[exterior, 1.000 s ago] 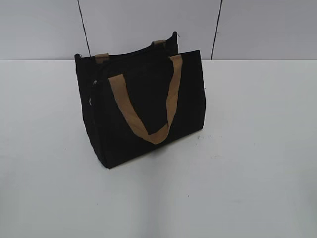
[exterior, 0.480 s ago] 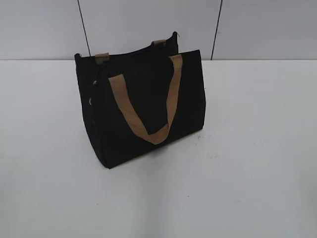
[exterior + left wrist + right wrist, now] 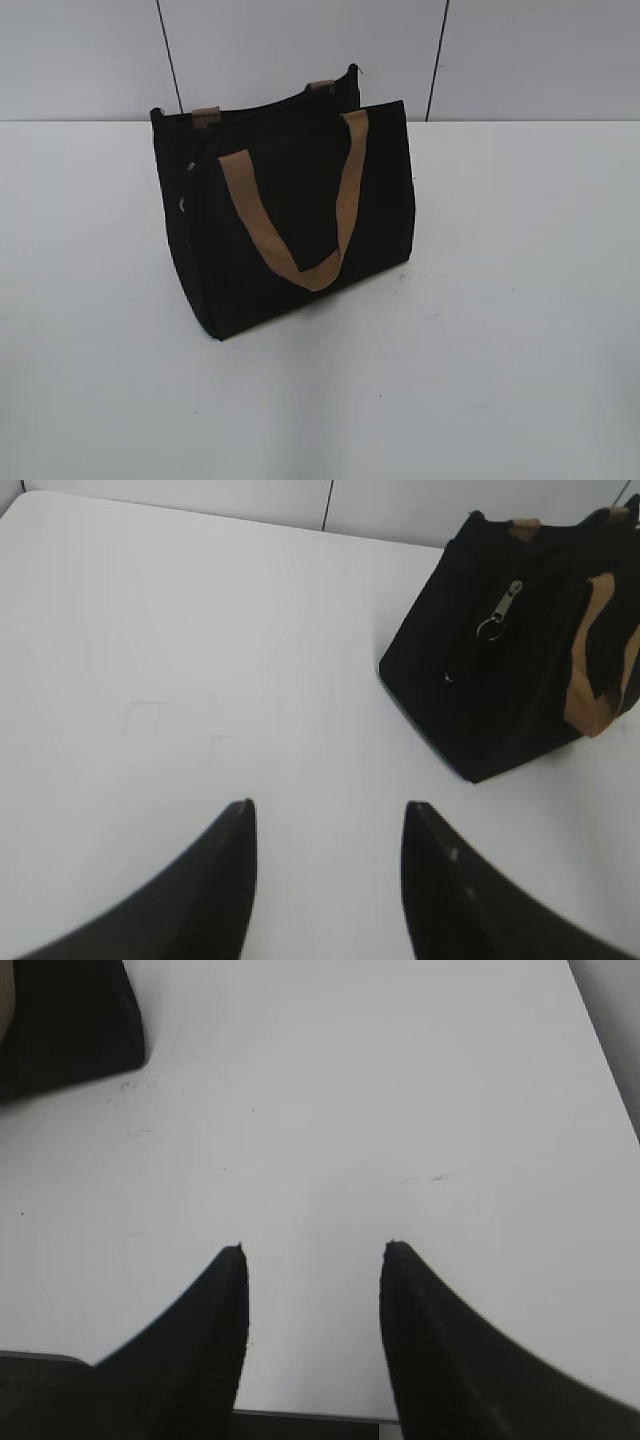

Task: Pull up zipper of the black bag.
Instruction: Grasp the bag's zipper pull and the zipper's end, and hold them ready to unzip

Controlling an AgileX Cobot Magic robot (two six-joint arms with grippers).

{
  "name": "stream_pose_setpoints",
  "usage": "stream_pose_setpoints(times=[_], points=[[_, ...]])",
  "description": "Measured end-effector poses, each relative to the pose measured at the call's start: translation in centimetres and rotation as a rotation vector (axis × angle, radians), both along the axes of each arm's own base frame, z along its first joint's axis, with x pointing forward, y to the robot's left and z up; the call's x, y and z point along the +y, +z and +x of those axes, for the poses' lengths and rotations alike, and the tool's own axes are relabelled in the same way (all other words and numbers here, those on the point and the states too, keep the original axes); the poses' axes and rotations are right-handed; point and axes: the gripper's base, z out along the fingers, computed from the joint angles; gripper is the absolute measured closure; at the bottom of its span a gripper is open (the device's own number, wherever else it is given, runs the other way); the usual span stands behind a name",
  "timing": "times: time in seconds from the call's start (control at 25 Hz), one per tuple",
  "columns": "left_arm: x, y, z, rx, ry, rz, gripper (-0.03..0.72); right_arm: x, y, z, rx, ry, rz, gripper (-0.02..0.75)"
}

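The black bag [image 3: 290,210] stands upright on the white table, slightly left of the middle in the exterior view, with tan loop handles. It also shows at the upper right of the left wrist view [image 3: 510,660] and as a corner at the top left of the right wrist view [image 3: 65,1025]. The zipper's silvery pull and ring [image 3: 498,612] hang on the bag's end panel; in the exterior view it is a tiny glint [image 3: 183,203]. My left gripper [image 3: 328,805] is open, empty, well short of the bag. My right gripper [image 3: 314,1247] is open and empty over bare table.
The white table [image 3: 500,330] extends around the bag on all sides. A grey panelled wall [image 3: 500,50] stands behind it. The table's near edge [image 3: 300,1415] shows below my right gripper. Neither arm shows in the exterior view.
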Motion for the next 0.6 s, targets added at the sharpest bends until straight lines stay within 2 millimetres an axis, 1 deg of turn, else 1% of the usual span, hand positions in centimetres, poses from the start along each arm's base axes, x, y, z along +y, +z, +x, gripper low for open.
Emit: stream_pose_setpoints(times=[0.12,0.4,0.48,0.6], points=[[-0.1,0.0,0.4,0.013,-0.053,0.085,0.33,0.0,0.0,0.0,0.0,0.0,0.0,0.393],[-0.3,0.2,1.8,0.078,-0.112,0.151,0.33,0.0,0.1,0.0,-0.006,0.001,-0.002,0.393],[-0.5,0.7,2.2,0.041,-0.143,0.17,0.33,0.0,0.1,0.2,0.007,0.001,-0.001,0.393],[-0.6,1.6,3.3,-0.046,-0.142,0.168,0.33,0.0,0.1,1.1,0.067,0.0,0.001,0.393]])
